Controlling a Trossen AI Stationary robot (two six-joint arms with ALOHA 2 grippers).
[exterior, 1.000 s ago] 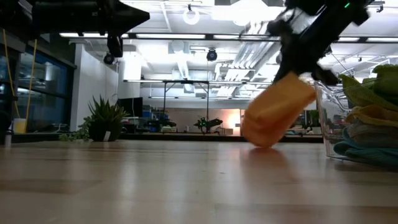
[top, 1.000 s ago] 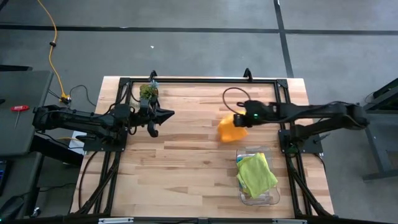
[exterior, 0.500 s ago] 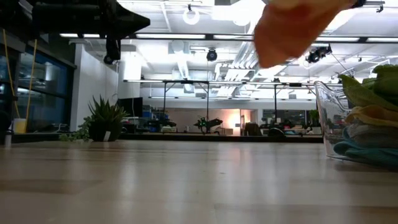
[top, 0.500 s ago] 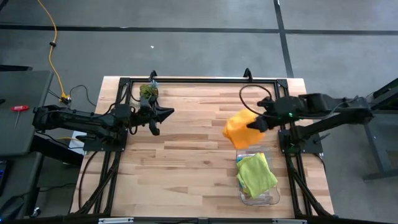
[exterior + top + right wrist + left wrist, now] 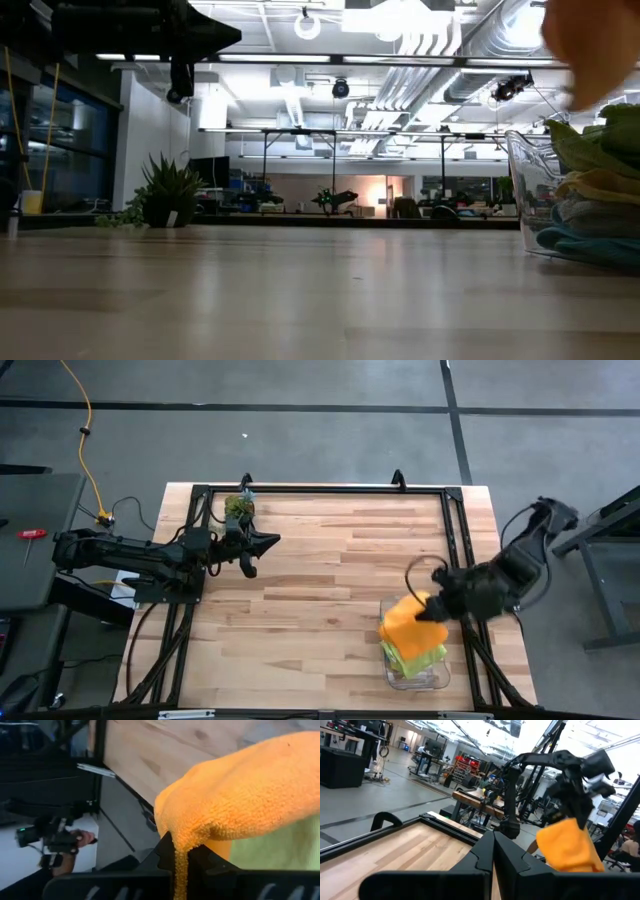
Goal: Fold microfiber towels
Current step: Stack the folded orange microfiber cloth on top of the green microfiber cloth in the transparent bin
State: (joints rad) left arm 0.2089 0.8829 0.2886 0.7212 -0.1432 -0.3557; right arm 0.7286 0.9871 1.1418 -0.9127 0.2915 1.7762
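My right gripper (image 5: 432,610) is shut on a folded orange towel (image 5: 405,616) above the clear plastic bin (image 5: 436,682) at the table's near right. A lime green towel (image 5: 425,656) lies on top in the bin. The low view shows lime green (image 5: 600,140), yellow (image 5: 600,186) and teal (image 5: 585,240) cloths stacked there. The orange towel also shows in the left wrist view (image 5: 567,845) and the low view (image 5: 600,40). My left gripper (image 5: 262,544) is shut and empty, in the air over the table's far left. My right gripper pinches the orange towel's bunched edge (image 5: 186,840) between its two fingers, which come from the table's right side. The folded cloth spreads out ahead of the fingers over the bin, clear of the table. I cannot tell whether it touches the lime green towel (image 5: 280,845).
A small dark-green plant-like clump (image 5: 237,507) sits at the table's far left, near my left gripper. A black frame (image 5: 320,490) runs along the table's far, left and right sides. Bare wood (image 5: 310,620) lies between the arms.
My right gripper has lifted the orange towel off the table's middle right. It has carried the towel toward the right and near edges, to above the bin. The towel has stayed folded. At first its lower end touched the wood, and now it is clear of it.
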